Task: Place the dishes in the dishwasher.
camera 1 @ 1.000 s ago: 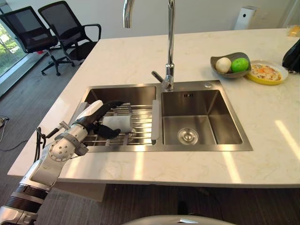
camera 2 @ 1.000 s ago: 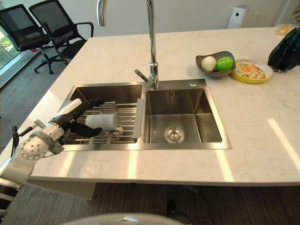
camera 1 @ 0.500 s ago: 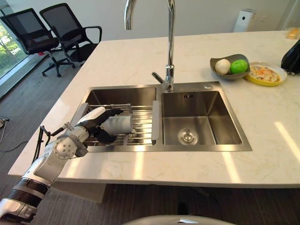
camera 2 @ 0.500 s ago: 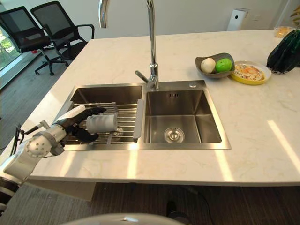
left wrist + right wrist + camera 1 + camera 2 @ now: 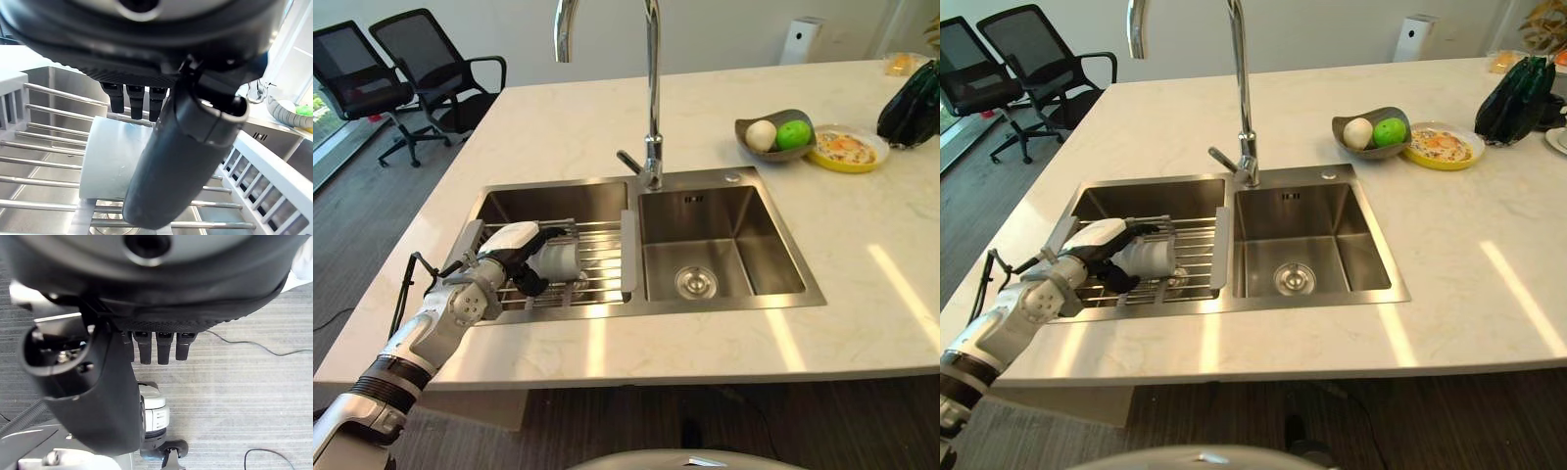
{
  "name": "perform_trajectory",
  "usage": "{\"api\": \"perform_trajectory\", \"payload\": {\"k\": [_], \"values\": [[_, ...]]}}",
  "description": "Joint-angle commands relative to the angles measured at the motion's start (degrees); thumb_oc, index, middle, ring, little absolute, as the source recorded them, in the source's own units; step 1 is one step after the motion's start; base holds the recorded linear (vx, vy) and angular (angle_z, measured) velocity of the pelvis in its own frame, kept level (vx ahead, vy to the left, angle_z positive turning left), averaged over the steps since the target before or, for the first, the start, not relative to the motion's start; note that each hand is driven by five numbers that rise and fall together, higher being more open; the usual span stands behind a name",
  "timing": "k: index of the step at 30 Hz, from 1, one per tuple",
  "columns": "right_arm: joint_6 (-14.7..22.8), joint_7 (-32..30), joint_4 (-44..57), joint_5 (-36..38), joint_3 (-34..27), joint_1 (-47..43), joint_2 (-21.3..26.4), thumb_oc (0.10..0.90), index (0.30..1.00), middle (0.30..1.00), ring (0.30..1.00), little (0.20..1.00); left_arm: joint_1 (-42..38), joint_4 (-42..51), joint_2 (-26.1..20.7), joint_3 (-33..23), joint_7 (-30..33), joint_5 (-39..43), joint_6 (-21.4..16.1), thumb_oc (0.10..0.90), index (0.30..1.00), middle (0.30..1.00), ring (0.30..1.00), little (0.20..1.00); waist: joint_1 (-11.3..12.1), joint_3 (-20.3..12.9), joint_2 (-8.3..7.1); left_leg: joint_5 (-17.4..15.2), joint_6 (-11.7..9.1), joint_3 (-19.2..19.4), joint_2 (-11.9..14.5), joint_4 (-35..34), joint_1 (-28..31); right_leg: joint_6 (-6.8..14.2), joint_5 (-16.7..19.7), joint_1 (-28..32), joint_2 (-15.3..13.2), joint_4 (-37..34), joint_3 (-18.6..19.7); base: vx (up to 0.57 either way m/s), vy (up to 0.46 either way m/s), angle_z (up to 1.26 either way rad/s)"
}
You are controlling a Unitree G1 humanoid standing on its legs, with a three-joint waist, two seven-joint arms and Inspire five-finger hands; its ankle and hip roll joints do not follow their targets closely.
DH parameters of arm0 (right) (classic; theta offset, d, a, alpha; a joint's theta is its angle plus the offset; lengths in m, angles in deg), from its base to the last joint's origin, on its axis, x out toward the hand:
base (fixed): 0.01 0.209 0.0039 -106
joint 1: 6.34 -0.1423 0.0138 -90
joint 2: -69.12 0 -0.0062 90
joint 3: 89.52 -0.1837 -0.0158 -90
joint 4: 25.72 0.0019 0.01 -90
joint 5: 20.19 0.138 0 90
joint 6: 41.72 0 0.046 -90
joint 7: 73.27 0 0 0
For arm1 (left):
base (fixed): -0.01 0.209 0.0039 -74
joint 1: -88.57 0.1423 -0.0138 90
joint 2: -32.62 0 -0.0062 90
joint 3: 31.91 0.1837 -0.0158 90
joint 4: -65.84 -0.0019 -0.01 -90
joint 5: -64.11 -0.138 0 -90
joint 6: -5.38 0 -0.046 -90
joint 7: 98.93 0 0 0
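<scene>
My left hand reaches in from about 7 o'clock, forearm angled up over the near edge of the bench, and rests on the wire rack across the left basin of the sink. The fingers curl over the far side of the white cup and the thumb wraps across its near side, but my hand is still open, not yet gripping the cup. The cup lies on its side on the rack bars, its open end toward 9 o'clock in the wrist view.

A second ago my fingers were stretched out over the cup with the thumb apart below it; they are still just as open now. The cup lies in the same spot on the rack.

My right hand hangs over grey carpet, its fingers short and relaxed, holding nothing.

Past the rack at 3 o'clock is the right basin with its drain. The tap rises at 12 o'clock behind the divider. Further out at 1 to 2 o'clock on the bench stand a grey bowl with a white ball and a green fruit, touching a yellow plate of food, then a dark green object. Two black chairs stand on the floor at 10 o'clock.
</scene>
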Motion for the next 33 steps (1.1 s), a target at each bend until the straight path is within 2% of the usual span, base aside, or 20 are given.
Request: {"api": "perform_trajectory", "payload": {"k": [1, 9, 16, 23, 25, 33], "values": [[1.39, 0.64, 1.3, 0.4, 1.82, -1.26, -1.82, 0.8, 0.9, 0.9, 0.9, 0.9, -10.88, -2.08, -1.08, -2.2, 4.46, -3.16, -0.46, 0.8, 0.9, 0.9, 0.9, 0.9, -1.36, -0.48, -2.01, -1.46, 0.32, -1.32, -2.38, 0.38, -1.38, 7.54, -7.5, 5.76, -3.83, 0.96, 0.43, 0.01, 0.009, -0.2], [0.72, 0.32, 0.24, 0.87, 1.46, -2.32, -1.73, 0.8, 0.9, 0.9, 0.9, 0.9, -13.14, -8.63, 1.77, 0.08, 4.53, -5.19, 2.25, 0.8, 0.9, 0.9, 0.9, 0.9, -1.8, -0.05, -1.99, -1.46, 0.44, -0.84, -2.34, 0.38, -1.36, 7.5, -7.4, 5.45, -3.77, 0.96, 0.92, 0.0, 0.005, -0.04], [-0.13, 0.34, -0.31, 1.03, 1.16, -2.9, -2.19, 0.8, 0.9, 0.9, 0.9, 0.9, -14.14, -10.37, 3.44, -0.81, 3.79, -5.92, 5.37, 0.8, 0.9, 0.9, 0.9, 0.9, -1.65, 0.31, -2.23, -1.41, 0.5, -0.78, -2.45, 0.38, -1.65, 7.52, -7.26, 5.25, -3.78, 0.96, 0.88, 0.0, 0.0, 0.0], [-0.86, 0.83, -0.01, 0.67, 1.7, -3.0, -2.03, 0.8, 0.9, 0.9, 0.9, 0.9, -15.33, -11.26, 3.29, 0.43, 2.05, -6.07, 6.0, 0.8, 0.9, 0.9, 0.9, 0.9, -1.49, 0.33, -2.29, -1.35, 0.5, -0.89, -2.49, 0.38, -1.73, 7.27, -7.52, 5.51, -3.75, 0.96, 0.43, 0.0, 0.0, 0.0], [-1.03, 0.99, -0.04, 0.64, 1.88, -3.26, -2.05, 0.8, 0.9, 0.9, 0.9, 0.9, -15.77, -11.1, 2.85, 1.02, 1.63, -6.06, 5.92, 0.4, 0.3, 0.3, 0.3, 0.3, -1.4, 0.3, -2.27, -1.34, 0.51, -1.01, -2.47, 0.38, -1.7, 7.26, -7.57, 5.62, -3.79, 0.96, 0.3, 0.0, 0.0, 0.0], [-0.42, 1.28, 0.22, 0.71, 2.97, -3.77, -2.33, 0.8, 0.9, 0.9, 0.9, 0.9, -15.84, -8.25, 0.07, 2.12, 2.96, -7.12, 3.85, 0.4, 0.3, 0.3, 0.3, 0.3, -0.81, 0.31, -2.33, -1.14, 0.31, -1.64, -2.4, 0.38, -1.53, 7.32, -7.73, 6.06, -3.91, 0.96, -0.47, 0.0, 0.0, 0.0]]}}
